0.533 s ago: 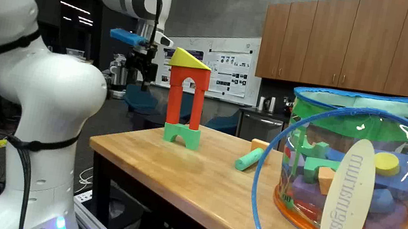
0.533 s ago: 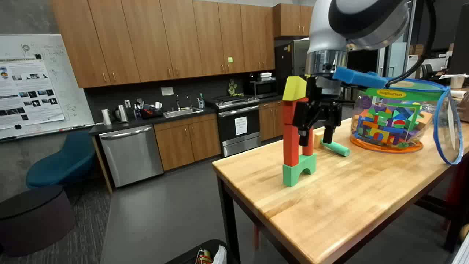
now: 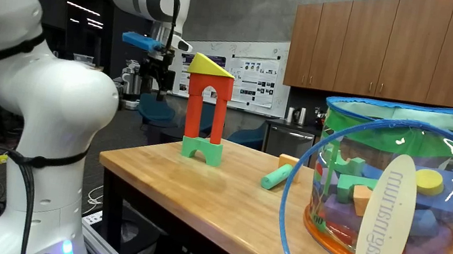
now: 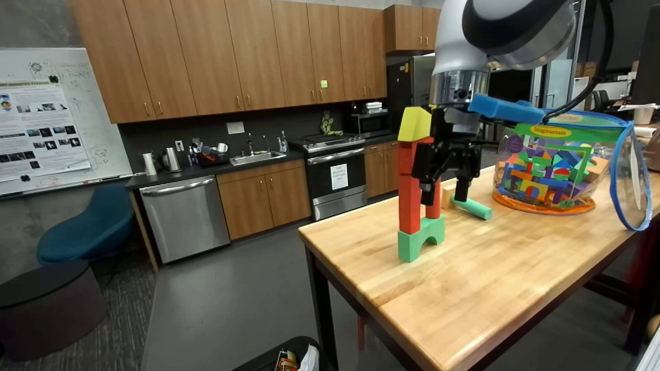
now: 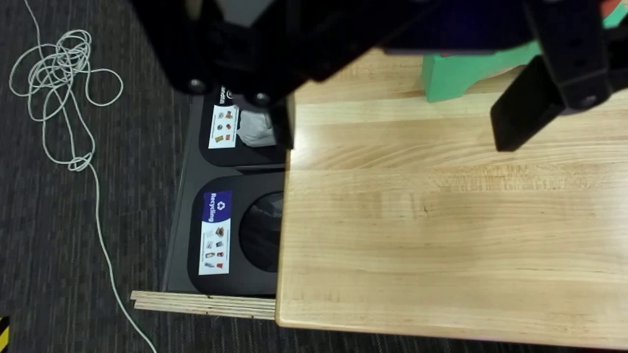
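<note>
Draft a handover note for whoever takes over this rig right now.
Claw: open, holding nothing, raised beside the tower; an exterior view shows a gap between them.
Things: the tower is upright on the table: green arch at the base, two red pillars, red arch, yellow wedge on top. Green cylinder and orange block sit between the tower and the clear block bag, whose lid hangs open.
Done: the tower stands unsupported by the claw.
Left: cylinder and orange block are loose, off the tower.
</note>
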You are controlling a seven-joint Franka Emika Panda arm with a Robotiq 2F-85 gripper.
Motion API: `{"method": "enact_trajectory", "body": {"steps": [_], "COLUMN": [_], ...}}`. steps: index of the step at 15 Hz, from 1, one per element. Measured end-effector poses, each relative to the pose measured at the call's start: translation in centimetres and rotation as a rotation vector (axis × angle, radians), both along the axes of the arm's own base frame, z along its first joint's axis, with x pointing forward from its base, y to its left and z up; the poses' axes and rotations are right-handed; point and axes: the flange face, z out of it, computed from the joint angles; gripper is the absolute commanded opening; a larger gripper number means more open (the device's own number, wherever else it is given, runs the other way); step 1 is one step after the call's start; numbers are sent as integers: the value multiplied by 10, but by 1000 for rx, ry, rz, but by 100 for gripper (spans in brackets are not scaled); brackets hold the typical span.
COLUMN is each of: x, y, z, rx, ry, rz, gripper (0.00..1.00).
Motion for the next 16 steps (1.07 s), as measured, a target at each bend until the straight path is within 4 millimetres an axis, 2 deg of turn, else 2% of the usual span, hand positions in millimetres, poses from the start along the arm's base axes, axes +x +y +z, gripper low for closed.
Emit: {"method": "enact_trajectory", "body": {"steps": [4, 7, 11, 16], "x": [3, 9, 19, 21], "y": [5, 10, 13, 11], "z": [9, 33, 83, 151], "rx": [-28, -62, -60, -101], "ry": [-34, -92, -172, -225], "rz": [-16, -38, -105, -239], "gripper": [100, 100, 100, 100]}}
